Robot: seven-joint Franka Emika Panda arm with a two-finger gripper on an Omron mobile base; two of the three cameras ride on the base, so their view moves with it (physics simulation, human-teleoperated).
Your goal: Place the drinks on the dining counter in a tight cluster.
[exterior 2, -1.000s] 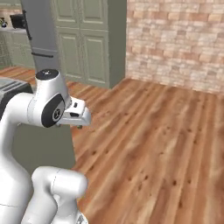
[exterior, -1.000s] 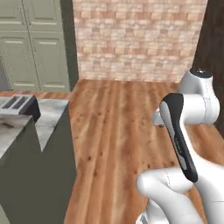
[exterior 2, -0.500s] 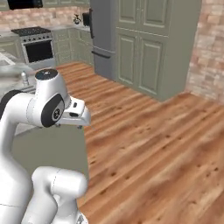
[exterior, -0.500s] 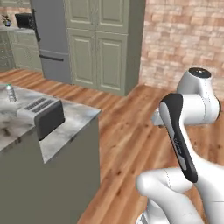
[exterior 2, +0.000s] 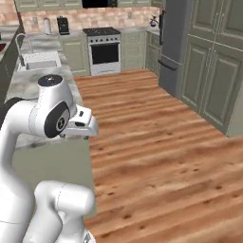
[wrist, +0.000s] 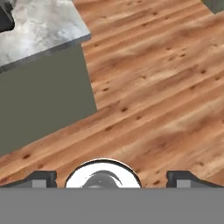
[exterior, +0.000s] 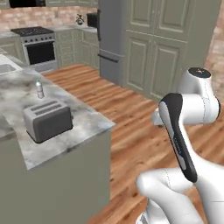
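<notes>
Your gripper [wrist: 107,178] hangs over bare wood floor with its jaws spread wide and nothing between them. The small water bottle [exterior: 40,89] stands on the marble counter [exterior: 83,120] beyond the toaster [exterior: 47,121], well off from the jaws. Bring the base closer and square to the counter before you reach.

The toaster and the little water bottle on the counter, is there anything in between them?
No. In the left base view, bare marble counter lies between the toaster and the water bottle standing behind it.
</notes>
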